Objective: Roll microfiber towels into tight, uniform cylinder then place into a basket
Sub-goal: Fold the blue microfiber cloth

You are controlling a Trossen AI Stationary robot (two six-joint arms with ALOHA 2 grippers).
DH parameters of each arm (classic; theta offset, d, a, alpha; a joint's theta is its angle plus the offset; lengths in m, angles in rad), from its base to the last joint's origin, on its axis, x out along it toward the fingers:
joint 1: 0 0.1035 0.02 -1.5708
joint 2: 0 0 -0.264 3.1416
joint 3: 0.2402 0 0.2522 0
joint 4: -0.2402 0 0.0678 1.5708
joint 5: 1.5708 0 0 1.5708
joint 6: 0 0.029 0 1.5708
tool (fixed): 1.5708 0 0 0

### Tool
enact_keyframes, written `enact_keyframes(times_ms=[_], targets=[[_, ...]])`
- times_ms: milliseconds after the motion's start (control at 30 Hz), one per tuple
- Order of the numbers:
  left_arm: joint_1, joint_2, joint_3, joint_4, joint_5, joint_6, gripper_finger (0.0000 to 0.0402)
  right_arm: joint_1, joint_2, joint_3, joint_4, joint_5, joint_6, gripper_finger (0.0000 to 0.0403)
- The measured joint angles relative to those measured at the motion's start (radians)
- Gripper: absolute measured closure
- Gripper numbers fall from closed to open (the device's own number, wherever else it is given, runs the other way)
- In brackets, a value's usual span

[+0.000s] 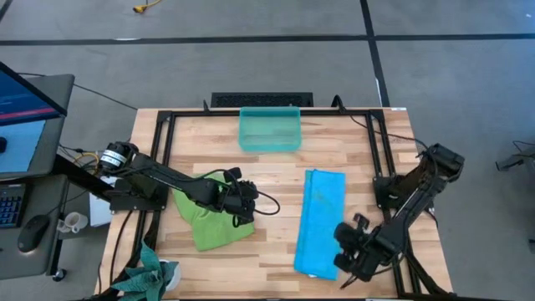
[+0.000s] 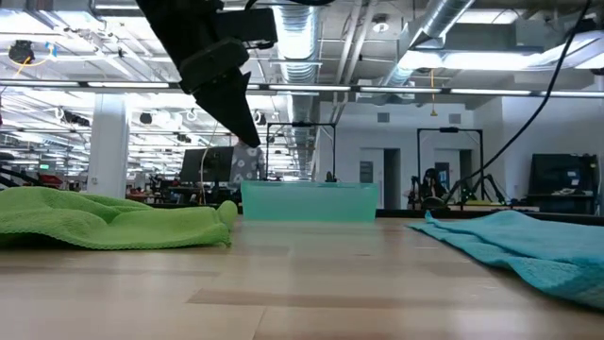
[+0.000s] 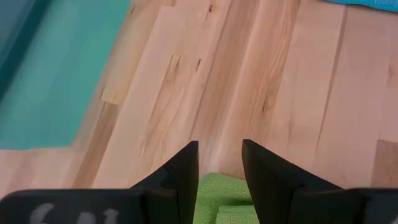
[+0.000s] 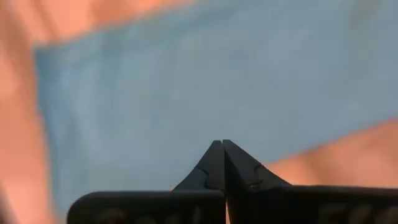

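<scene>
The lime green towel (image 1: 216, 224) lies crumpled on the table's left half and shows as a low heap (image 2: 104, 223) in the low view. My left gripper (image 1: 248, 201) hangs open above the heap's right edge, clear of it (image 2: 247, 132); some green (image 3: 225, 200) shows below its fingers (image 3: 219, 144). The sky blue towel (image 1: 322, 219) lies flat as a long strip right of centre (image 2: 528, 247). My right gripper (image 1: 347, 251) is shut over the strip's near end, with blue cloth beyond its tips (image 4: 222, 142). The teal basket (image 1: 269, 130) stands at the far edge (image 2: 310, 201).
Black frame rails (image 1: 167, 134) run along the table's left, right and far sides. A teal leafy object (image 1: 152, 276) sits at the near left corner. Bare wood (image 1: 276, 180) lies between the two towels and in front of the basket.
</scene>
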Motion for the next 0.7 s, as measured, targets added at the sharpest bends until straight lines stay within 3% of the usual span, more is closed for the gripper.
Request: enact_keyframes(times_ms=[133, 200, 367, 700], targets=[[0.000, 0.000, 0.000, 0.009, 0.001, 0.014, 0.0285, -0.076, -0.084, 0.000, -0.145, 0.229, 0.010, 0.0385], [0.000, 0.000, 0.000, 0.013, 0.006, 0.016, 0.0285, -0.135, -0.121, 0.000, -0.198, 0.285, 0.013, 0.0383], [0.000, 0.000, 0.000, 0.013, 0.007, 0.034, 0.0285, -0.305, -0.192, 0.001, -0.269, 0.239, -0.066, 0.0384], [0.000, 0.000, 0.000, 0.009, 0.008, 0.034, 0.0285, -0.568, -0.232, -0.019, -0.181, 0.203, -0.300, 0.0383]])
